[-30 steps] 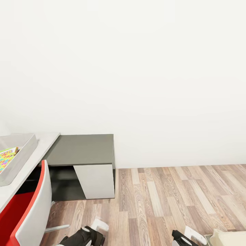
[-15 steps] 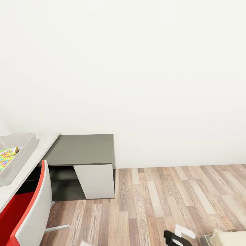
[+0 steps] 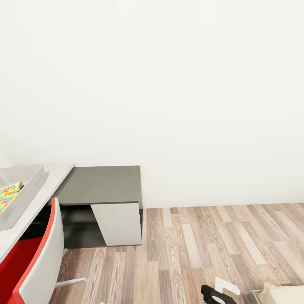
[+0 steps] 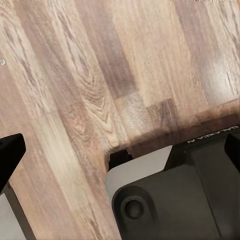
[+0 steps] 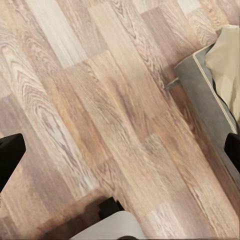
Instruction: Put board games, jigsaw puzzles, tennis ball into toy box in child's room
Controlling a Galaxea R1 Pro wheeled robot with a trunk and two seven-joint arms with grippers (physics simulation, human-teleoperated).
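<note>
- Lettering shows on the robot's dark base (image 4: pixel 175 200) in the left wrist view, upside down and partly cut off, too broken to read for sure.
- One toy box (image 3: pixel 23 194) sits at the far left on the pale worktop (image 3: pixel 50 185), its long axis running along the worktop away from the camera.
- One jigsaw puzzle (image 3: pixel 7 196) lies inside that box: bright yellow, pink, green and blue pieces, with a yellow edge bearing small marks I can't read.
- One red-and-white chair (image 3: pixel 36 261) stands in front of the worktop; one dark grey cabinet (image 3: pixel 103 185) stands just beyond the worktop's end.
- Left gripper (image 4: pixel 120 150): fingers (image 4: pixel 10 152) spread wide, nothing between them, wood floor (image 4: pixel 100 75) beneath.
- Right gripper (image 5: pixel 120 150): fingers (image 5: pixel 9 152) likewise released and empty, over floor near the bed (image 5: pixel 225 55) corner; in the head view it is at the bottom edge (image 3: pixel 219 293).
</note>
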